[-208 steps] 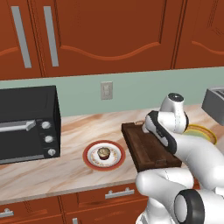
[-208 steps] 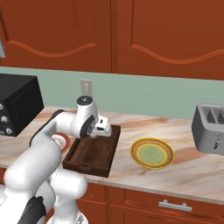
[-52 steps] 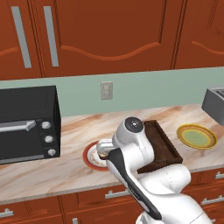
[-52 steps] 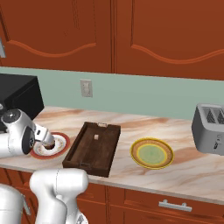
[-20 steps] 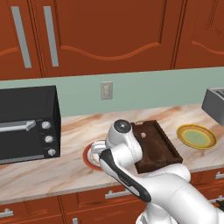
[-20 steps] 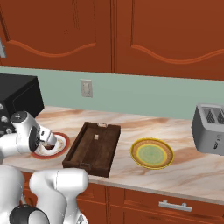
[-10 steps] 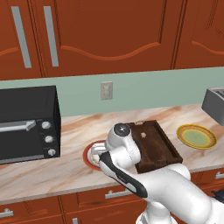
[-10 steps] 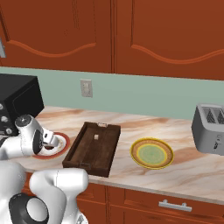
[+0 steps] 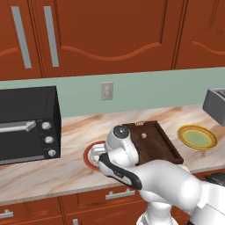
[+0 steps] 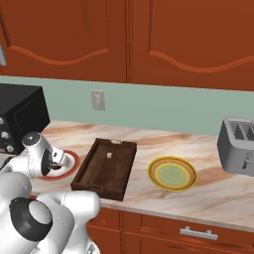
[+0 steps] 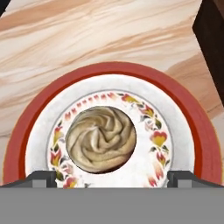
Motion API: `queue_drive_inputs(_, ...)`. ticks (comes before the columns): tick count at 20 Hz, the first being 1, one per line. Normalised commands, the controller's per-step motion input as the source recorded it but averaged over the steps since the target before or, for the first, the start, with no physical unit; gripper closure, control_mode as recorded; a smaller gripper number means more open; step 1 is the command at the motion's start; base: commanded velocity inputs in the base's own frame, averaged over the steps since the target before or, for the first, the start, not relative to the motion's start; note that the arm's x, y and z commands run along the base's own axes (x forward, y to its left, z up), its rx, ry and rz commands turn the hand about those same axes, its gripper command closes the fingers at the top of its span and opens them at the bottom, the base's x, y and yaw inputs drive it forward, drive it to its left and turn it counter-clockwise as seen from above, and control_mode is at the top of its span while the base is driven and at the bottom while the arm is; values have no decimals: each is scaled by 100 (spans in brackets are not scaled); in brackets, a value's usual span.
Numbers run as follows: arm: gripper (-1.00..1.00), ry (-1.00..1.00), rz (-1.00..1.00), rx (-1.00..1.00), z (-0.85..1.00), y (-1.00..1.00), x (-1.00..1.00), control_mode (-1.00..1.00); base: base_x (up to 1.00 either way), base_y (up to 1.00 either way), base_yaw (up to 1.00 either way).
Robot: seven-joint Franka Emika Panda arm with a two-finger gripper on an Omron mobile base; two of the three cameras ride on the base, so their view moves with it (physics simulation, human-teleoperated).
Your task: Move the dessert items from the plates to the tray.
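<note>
The cupcake (image 11: 100, 138), topped with a swirl of beige frosting, sits in the middle of the white plate with the red rim (image 11: 192, 118). My gripper (image 11: 112, 177) hangs open just above it, one fingertip (image 11: 41, 178) on each side of the cupcake and touching nothing. In the base views my hand covers most of this plate (image 9: 89, 151) (image 10: 71, 159). To its right lies the dark wooden tray (image 9: 163, 145) (image 10: 94, 168), with a tiny pale piece (image 9: 143, 135) (image 10: 109, 155) inside it. Further right, the yellow-green plate (image 9: 197, 136) (image 10: 172, 173) is bare.
A black oven (image 9: 26, 123) (image 10: 20, 116) stands at the left on the marble counter (image 9: 66, 169). At the far right is a grey toaster (image 9: 215, 100) (image 10: 238, 146). Red-brown cabinets hang above. The tray's corner (image 11: 214, 35) is close to the plate.
My hand has sunk a little lower over the red-rimmed plate, with the jaws still wide. Nothing else has moved.
</note>
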Motion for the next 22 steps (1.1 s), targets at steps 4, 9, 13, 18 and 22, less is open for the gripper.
queue_drive_inputs(4,-100,0,0,0,-15,4,16,-100,0,0,0)
queue_drive_inputs(9,-100,0,0,0,-15,6,15,-100,0,0,0)
queue_drive_inputs(13,-100,0,0,0,-14,9,14,-100,0,0,0)
queue_drive_inputs(18,-100,0,0,0,-12,9,13,-100,0,0,0)
queue_drive_inputs(22,-100,0,0,0,-11,7,15,-100,0,0,0)
